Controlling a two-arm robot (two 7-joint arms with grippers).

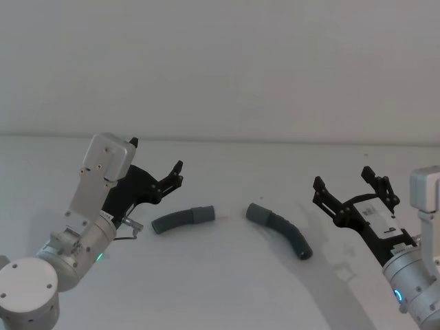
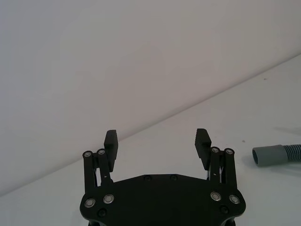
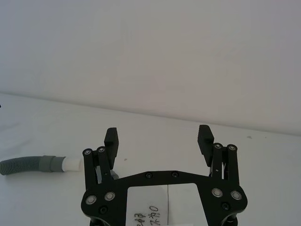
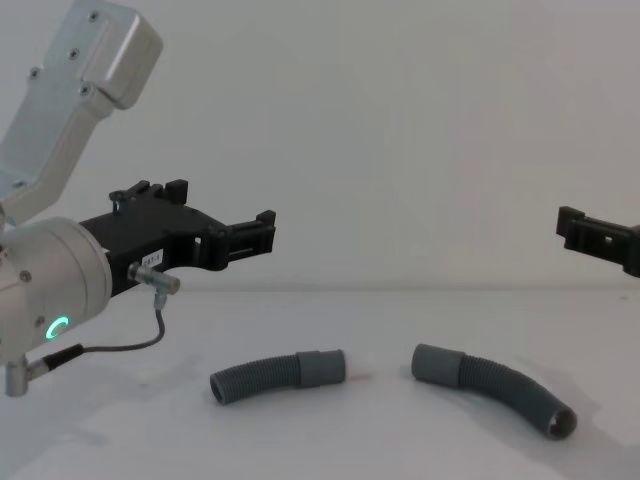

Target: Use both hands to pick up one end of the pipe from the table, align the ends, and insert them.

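Two dark grey ribbed pipe pieces lie on the white table (image 1: pixel 220 289), their smooth cuffs facing each other across a small gap. The left piece (image 1: pixel 180 220) (image 4: pixel 270 377) has a grey cuff (image 1: pixel 203 214) with a whitish tip; it also shows in the right wrist view (image 3: pixel 33 165). The longer right piece (image 1: pixel 283 229) (image 4: pixel 497 390) has its cuff (image 1: pixel 257 213) (image 2: pixel 269 156) toward the middle. My left gripper (image 1: pixel 157 155) (image 2: pixel 156 136) (image 4: pixel 222 205) hovers open above and left of the left piece. To the right of the right piece my right gripper (image 1: pixel 342 177) (image 3: pixel 158 133) (image 4: pixel 598 236) is raised, open and holding nothing.
A pale wall rises behind the table's far edge (image 1: pixel 275 143). A thin cable (image 4: pixel 140 340) hangs under the left wrist. Bare tabletop lies around both pieces.
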